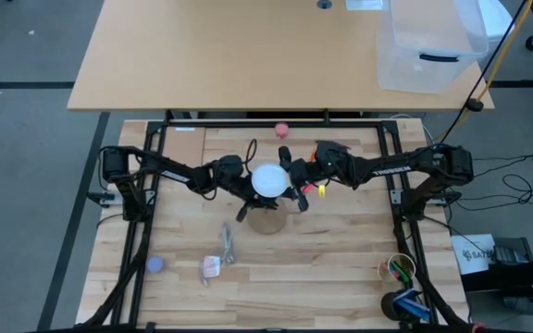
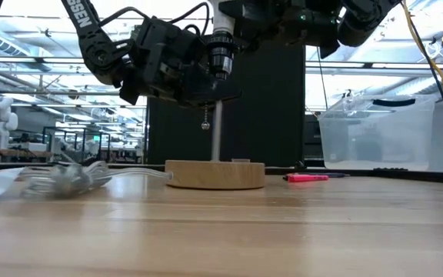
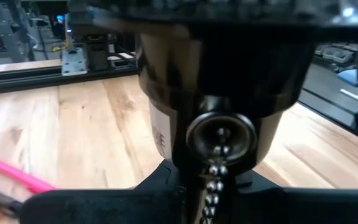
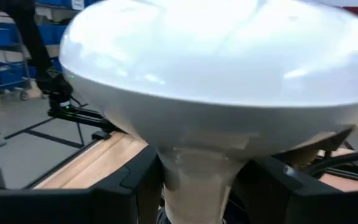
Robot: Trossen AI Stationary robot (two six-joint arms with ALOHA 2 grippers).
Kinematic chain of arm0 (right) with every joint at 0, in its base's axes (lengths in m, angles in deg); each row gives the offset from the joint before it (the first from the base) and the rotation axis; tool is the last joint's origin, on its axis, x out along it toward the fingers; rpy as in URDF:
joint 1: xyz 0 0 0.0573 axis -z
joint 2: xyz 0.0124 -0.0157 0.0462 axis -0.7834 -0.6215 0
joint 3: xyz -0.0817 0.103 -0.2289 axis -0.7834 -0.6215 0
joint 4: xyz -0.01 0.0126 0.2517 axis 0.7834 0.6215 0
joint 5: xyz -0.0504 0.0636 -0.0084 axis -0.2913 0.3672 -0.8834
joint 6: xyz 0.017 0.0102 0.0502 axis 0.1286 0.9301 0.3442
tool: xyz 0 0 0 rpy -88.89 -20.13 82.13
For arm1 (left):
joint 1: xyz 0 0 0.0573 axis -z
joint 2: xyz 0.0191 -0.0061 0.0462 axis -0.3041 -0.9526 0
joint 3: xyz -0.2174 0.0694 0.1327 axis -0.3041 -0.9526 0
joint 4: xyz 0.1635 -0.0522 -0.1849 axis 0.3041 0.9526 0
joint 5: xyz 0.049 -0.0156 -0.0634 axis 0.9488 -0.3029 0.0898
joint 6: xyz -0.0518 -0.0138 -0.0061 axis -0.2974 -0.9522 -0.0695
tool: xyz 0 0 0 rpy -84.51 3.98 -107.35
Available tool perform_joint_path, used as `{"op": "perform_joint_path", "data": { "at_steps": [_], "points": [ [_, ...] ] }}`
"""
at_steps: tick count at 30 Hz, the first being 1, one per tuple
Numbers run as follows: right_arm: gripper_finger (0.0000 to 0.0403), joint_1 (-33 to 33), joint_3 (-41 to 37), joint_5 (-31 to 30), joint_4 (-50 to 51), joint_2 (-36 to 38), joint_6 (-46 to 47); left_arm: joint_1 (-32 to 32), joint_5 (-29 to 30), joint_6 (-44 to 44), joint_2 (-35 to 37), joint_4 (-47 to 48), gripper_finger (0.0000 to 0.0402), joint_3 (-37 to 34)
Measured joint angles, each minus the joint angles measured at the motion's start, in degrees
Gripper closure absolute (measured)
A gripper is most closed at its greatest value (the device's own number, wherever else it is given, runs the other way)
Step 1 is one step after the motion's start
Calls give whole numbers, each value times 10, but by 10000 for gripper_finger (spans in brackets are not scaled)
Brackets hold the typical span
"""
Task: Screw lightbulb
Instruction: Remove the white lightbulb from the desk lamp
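Lightbulb (image 1: 268,180): white frosted globe, seen from above at the middle of the tabletop (image 1: 340,259), sitting directly over the socket post (image 2: 218,131) of the round wooden base (image 2: 214,174); in the right wrist view the globe (image 4: 216,68) fills the frame and narrows to a neck set between two dark fingers (image 4: 129,186). Right gripper (image 1: 296,183): reaches in from the right, fingers part-spread and pinching the lightbulb at its neck. Left gripper (image 1: 244,190): reaches in from the left, fingers drawn close on the thin post just under the black socket; a small beaded pull chain (image 3: 213,180) hangs from the socket's side, also visible in the low view (image 2: 204,119) dangling above the base. Wooden base: flat disc resting on the tabletop, centre, just nearer than the bulb in the high view (image 1: 266,222). Pink marker (image 2: 308,178): lying flat on the tabletop just right of the base. Pink ball (image 1: 282,129): far edge of the tabletop, well apart from the arms. Clear cord: bundled, left of the base. Blue ball (image 1: 154,265): near-left area. Cup of pens (image 1: 398,269): near-right corner. Clear plastic bin (image 1: 428,46): on the farther, lighter table, right side.
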Motion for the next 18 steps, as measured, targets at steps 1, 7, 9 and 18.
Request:
{"op": "perform_joint_path", "data": {
  "at_steps": [1, 7, 9, 18],
  "points": [
    [232, 0, 0, 5, -6, -1, 3, 1, -4, 0, 0, 1, 374, 0],
    [232, 0, 18, 32, 7, -2, 10, 1, -19, 1, 1, 6, 374, -1],
    [232, 0, 27, 38, 18, -2, 10, 2, -20, 1, 1, 9, 374, -1],
    [232, -1, 59, 68, 70, -3, -9, 2, -35, 5, 2, 24, 374, -1]
  ]
}}
